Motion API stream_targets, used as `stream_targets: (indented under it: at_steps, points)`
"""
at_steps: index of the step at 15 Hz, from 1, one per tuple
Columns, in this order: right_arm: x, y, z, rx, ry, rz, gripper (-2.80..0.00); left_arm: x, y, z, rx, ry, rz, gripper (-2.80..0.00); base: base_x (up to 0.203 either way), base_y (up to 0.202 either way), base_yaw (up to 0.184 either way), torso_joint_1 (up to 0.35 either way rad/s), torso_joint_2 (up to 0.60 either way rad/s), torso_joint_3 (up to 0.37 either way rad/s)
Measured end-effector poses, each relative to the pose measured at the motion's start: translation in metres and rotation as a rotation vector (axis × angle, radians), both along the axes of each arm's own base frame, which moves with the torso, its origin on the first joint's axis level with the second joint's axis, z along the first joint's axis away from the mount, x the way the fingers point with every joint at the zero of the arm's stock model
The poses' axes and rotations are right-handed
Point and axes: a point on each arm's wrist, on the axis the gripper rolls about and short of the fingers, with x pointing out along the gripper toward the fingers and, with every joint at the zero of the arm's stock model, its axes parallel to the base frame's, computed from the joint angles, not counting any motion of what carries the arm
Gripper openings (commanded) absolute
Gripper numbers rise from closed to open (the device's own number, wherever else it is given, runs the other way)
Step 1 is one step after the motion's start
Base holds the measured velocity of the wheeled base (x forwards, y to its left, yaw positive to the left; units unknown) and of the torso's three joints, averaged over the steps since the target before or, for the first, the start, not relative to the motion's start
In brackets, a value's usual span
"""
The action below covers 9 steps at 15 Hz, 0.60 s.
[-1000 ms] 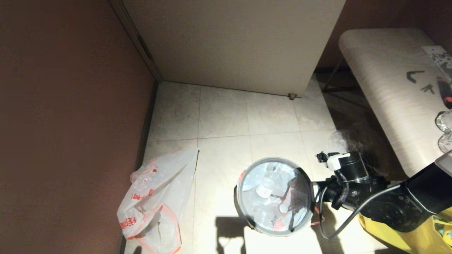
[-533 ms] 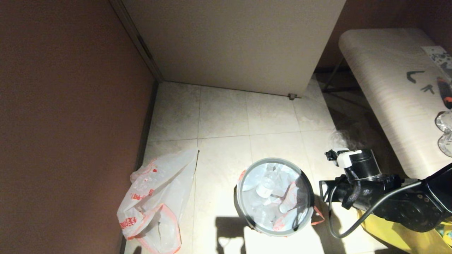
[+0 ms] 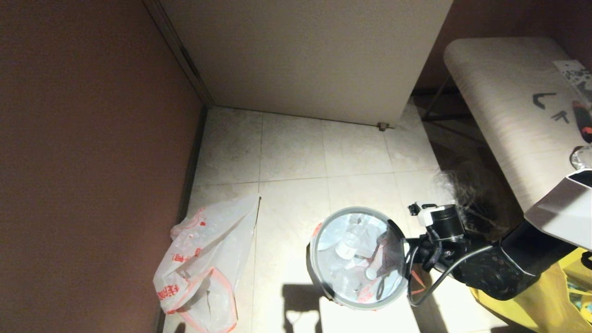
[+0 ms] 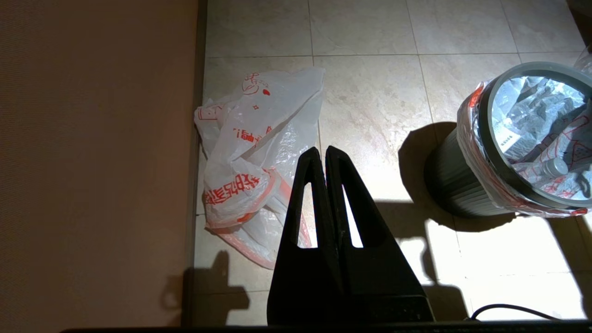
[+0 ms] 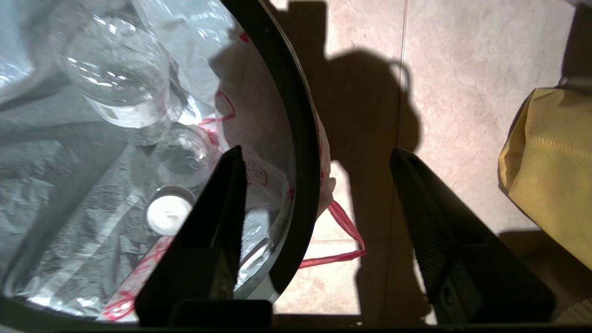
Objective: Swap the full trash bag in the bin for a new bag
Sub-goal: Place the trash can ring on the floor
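The small grey bin (image 3: 313, 261) stands on the tiled floor with a grey rim ring (image 5: 298, 115). Inside it sits the full trash bag (image 3: 351, 252), white with red print, and clear bottles (image 5: 118, 88) show in it. One red handle (image 5: 344, 222) hangs outside the bin. My right gripper (image 5: 317, 151) is open and straddles the bin's right rim, one finger inside and one outside. The new bag (image 3: 203, 268) lies limp by the left wall. My left gripper (image 4: 319, 150) hangs shut and empty above the floor, between the new bag (image 4: 249, 152) and the bin (image 4: 444, 185).
A big yellow bag (image 3: 545, 300) lies on the floor right of the bin, under my right arm. A pale table (image 3: 499, 101) stands at the right. A brown wall (image 3: 92, 162) runs along the left and a beige panel (image 3: 305, 55) closes the back.
My right gripper drew back to the right, away from the bin, half a second ago. It has now moved left again and stands over the bin's right rim. The bags have not moved.
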Motion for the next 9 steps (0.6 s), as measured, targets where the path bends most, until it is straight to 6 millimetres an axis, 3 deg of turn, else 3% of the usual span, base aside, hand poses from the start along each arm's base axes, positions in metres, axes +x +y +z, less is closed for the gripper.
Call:
stream_targets:
  at_steps: [3, 4, 9]
  points:
    - [0.004, 0.0, -0.011, -0.021, 0.023, 0.003, 0.0, 0.0, 0.0, 0.0, 0.0, 0.0, 0.0, -2.8, 0.0, 0.0, 0.0, 0.0, 0.0, 0.0]
    - [0.005, 0.0, -0.014, -0.027, 0.03, 0.004, -2.8, 0.0, 0.0, 0.0, 0.0, 0.0, 0.0, -2.8, 0.0, 0.0, 0.0, 0.0, 0.0, 0.0]
    - [0.01, -0.001, -0.021, -0.033, 0.039, 0.0, -2.8, 0.0, 0.0, 0.0, 0.0, 0.0, 0.0, -2.8, 0.0, 0.0, 0.0, 0.0, 0.0, 0.0]
